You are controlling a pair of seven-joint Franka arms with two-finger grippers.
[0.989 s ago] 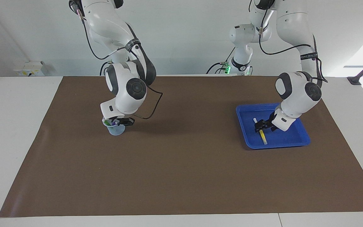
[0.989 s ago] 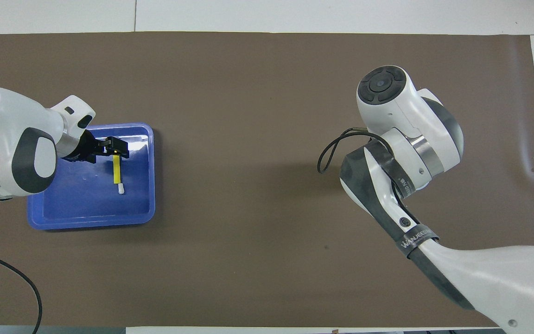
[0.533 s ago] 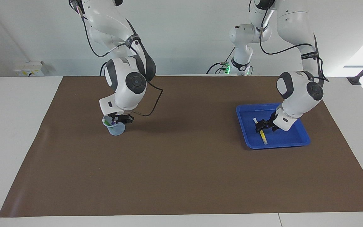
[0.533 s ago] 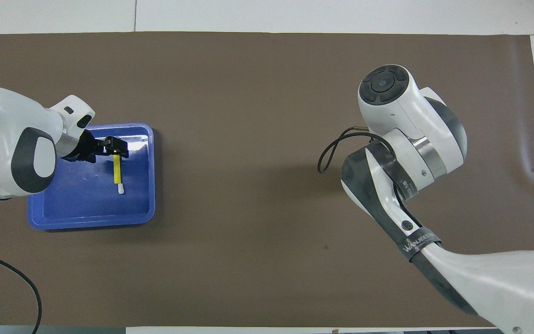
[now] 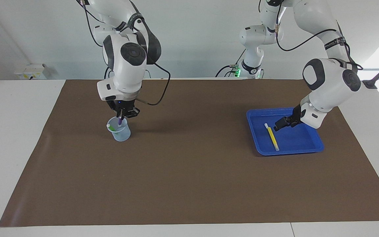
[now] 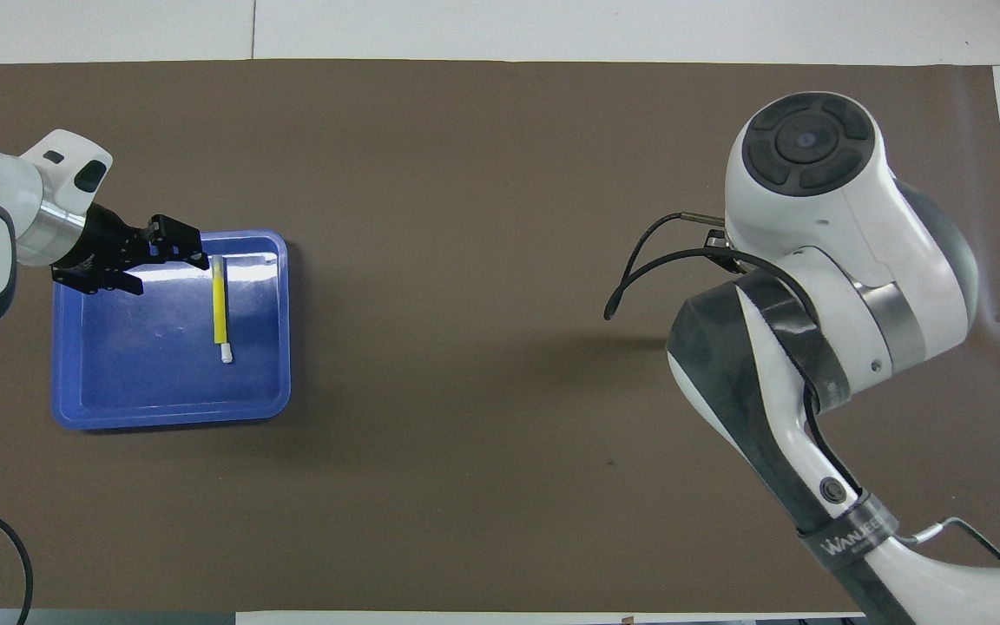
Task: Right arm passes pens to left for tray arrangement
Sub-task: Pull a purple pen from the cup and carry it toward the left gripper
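Note:
The blue tray [image 5: 299, 142] sits at the left arm's end of the table, and the yellow pen [image 5: 271, 137] lies flat in it. My left gripper [image 5: 279, 125] hangs open and empty over the tray, beside the pen's yellow end. In the overhead view the left gripper [image 6: 168, 267] is over the tray's [image 6: 153, 378] rim, apart from the yellow pen [image 6: 220, 299]. My right gripper [image 5: 122, 114] is shut on the purple pen [image 5: 119, 121], whose lower end is still inside the translucent cup [image 5: 121, 134]. The green pen [image 5: 111, 127] leans in the cup. The right arm hides the cup from overhead.
A brown mat [image 5: 189, 184] covers the table. A smaller white arm with green lights [image 5: 250, 65] stands past the table edge at the robots' end. A black cable [image 5: 163, 95] loops from the right wrist.
The left gripper rose away from the yellow pen toward the tray's edge. The right gripper rose from the cup, drawing the purple pen upward.

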